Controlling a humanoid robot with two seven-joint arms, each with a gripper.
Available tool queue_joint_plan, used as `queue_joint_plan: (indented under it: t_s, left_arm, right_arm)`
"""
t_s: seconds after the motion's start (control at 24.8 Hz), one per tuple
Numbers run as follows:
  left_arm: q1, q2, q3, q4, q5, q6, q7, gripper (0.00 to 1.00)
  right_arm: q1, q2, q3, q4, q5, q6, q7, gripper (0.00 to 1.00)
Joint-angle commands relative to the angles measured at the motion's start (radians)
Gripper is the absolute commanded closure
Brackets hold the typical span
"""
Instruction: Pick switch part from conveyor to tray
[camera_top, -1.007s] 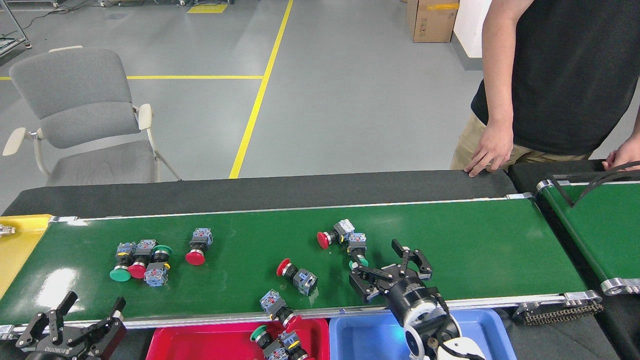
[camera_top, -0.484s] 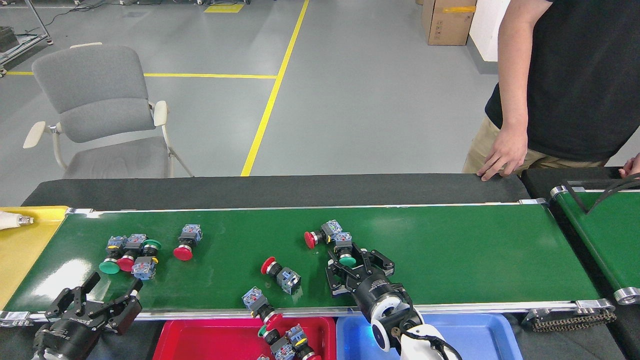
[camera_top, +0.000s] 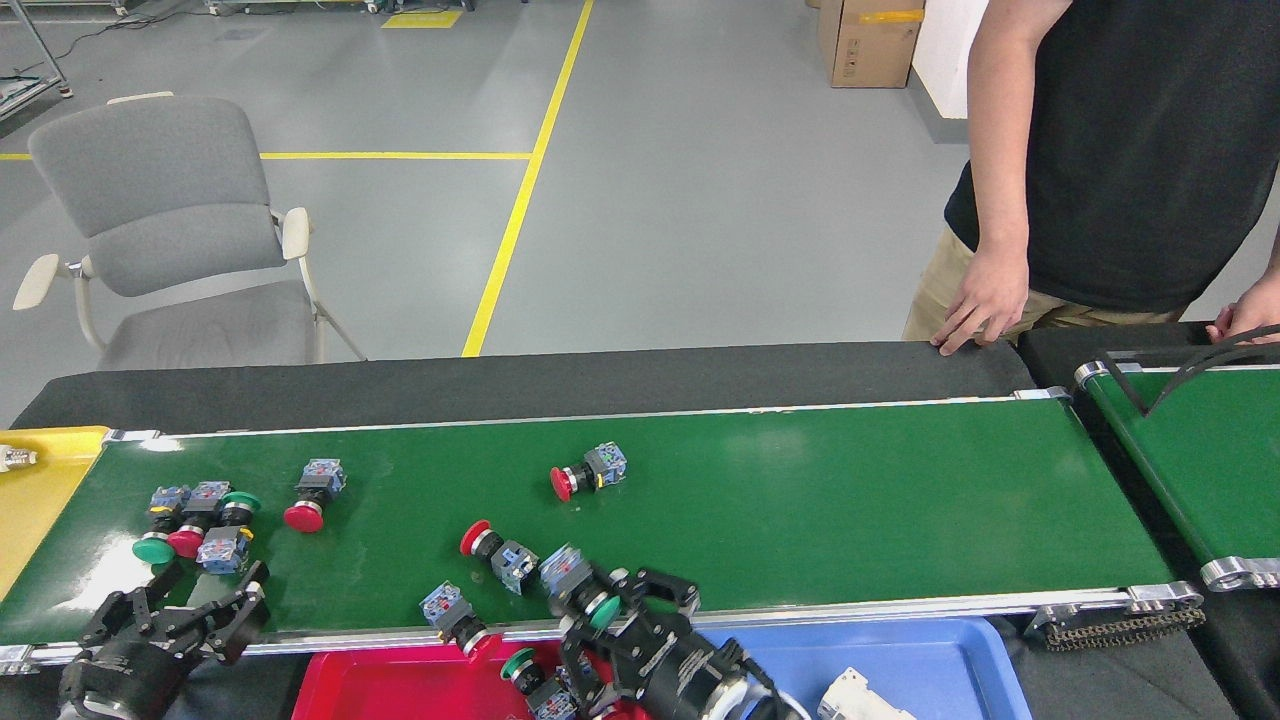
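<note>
Right pincer (camera_top: 605, 625) of mine sits at the near rail of the conveyor (camera_top: 800, 500), its fingers pinching a green-capped switch part (camera_top: 580, 590) above the seam between the red tray (camera_top: 400, 685) and the blue tray (camera_top: 900, 665). My left pincer (camera_top: 165, 625) hovers spread at the belt's near left corner, just short of a cluster of switches (camera_top: 195, 520). Farther up the belt lies a red-capped switch (camera_top: 585, 470). Beyond the conveyor a person (camera_top: 1100, 150) rests a hand (camera_top: 975, 305) on the black desk (camera_top: 500, 380).
</note>
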Motion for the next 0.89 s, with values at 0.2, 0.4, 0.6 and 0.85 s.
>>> queue_joint_plan:
  t_s: [0.2,0.4,0.6,0.85]
  left_arm:
    - [-0.118,0.026,-0.031,0.121,-0.002,0.109,0.005,0.0]
    - [-0.119,0.071,-0.045,0.197,0.0,0.243,0.019,0.05]
    - [-0.107,0.079,-0.043,0.216,0.052,0.235,0.077,0.76]
    - [-0.037,0.082,-0.035,0.158,0.131,0.011,0.113,0.93]
  right_arm:
    - [-0.014,0.014,0.027,-0.026,0.0,-0.011,-0.014,0.0]
    - [0.001,0.017,-0.172,-0.088,-0.011,0.051,-0.042,0.0]
    - [0.067,0.0,-0.491,-0.106,-0.014,0.142,-0.128,0.0]
    - [0.131,-0.002,-0.763,-0.111,-0.014,0.14,-0.14,0.0]
